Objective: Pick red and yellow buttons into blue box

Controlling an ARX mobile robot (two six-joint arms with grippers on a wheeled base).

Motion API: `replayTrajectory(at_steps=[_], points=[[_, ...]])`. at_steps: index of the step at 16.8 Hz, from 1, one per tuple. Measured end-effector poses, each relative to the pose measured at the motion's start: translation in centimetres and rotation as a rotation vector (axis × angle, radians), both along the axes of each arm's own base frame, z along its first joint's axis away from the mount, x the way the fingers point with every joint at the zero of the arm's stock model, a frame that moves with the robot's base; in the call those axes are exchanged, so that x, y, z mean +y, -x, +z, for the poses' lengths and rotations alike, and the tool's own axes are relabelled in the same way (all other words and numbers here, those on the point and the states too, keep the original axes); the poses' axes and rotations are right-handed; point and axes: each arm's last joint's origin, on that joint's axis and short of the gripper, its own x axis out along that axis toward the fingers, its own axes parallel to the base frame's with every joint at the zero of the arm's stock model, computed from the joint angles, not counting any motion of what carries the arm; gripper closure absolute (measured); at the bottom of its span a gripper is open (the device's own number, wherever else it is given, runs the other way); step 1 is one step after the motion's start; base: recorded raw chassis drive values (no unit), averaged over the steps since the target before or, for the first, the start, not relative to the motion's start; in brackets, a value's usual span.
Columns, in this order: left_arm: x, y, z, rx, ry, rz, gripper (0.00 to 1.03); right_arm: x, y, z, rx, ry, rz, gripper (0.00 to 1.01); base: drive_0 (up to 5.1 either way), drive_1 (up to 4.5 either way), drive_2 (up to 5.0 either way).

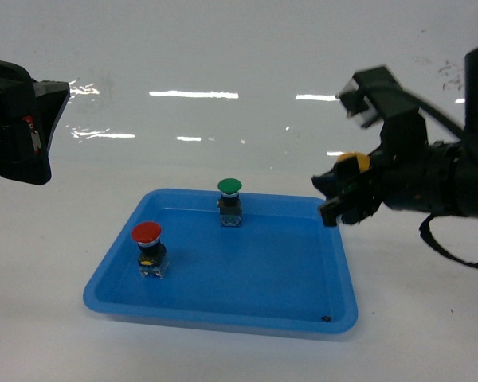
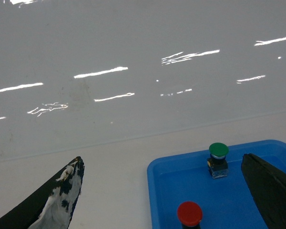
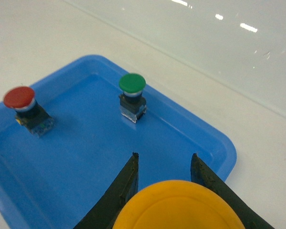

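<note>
The blue box (image 1: pixel 334 278) is a shallow tray on the white table. The red button (image 1: pixel 147 235) stands upright inside it at the left, also seen in the left wrist view (image 2: pixel 189 213) and the right wrist view (image 3: pixel 19 97). My right gripper (image 1: pixel 334 199) hovers over the box's right rim, shut on the yellow button (image 1: pixel 353 164), whose cap fills the bottom of the right wrist view (image 3: pixel 181 207) between the fingers (image 3: pixel 126 183). My left gripper (image 2: pixel 162 191) is open and empty, held high at the left of the box (image 2: pixel 167 191).
A green-capped button (image 1: pixel 230 188) stands upright inside the box near its far wall, also in the wrist views (image 2: pixel 218 150) (image 3: pixel 132 83). A small dark speck (image 1: pixel 327 319) lies in the box's front right corner. White table surrounds the box; a glossy white wall rises behind.
</note>
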Motion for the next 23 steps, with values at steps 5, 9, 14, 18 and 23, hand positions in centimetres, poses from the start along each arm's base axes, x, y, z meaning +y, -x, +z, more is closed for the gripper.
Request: replayTrajectory(at_steps=[5, 9, 14, 18, 23], points=[[0.0, 0.0, 0.0, 0.0, 0.0, 0.0, 0.05, 0.5, 4.8, 6.2, -0.06, -0.094, 0.006, 0.72, 0.0, 0.0, 0.0], [0.0, 0.0, 0.0, 0.0, 0.0, 0.0, 0.05, 0.4, 4.8, 6.2, -0.059, -0.089, -0.009, 0.72, 0.0, 0.0, 0.0], [0.0, 0.0, 0.0, 0.0, 0.0, 0.0, 0.05, -0.3, 7.1, 7.3, -0.067, -0.108, -0.067, 0.72, 0.0, 0.0, 0.0], [0.0, 0.0, 0.0, 0.0, 0.0, 0.0, 0.05, -0.6, 10.5, 10.0, -0.135, -0.16, -0.075, 0.72, 0.0, 0.0, 0.0], [0.0, -0.1, -0.1, 0.012, -0.001, -0.009, 0.05, -1.7, 11.8, 9.5, -0.12, -0.131, -0.139, 0.72, 0.0, 0.0, 0.0]])
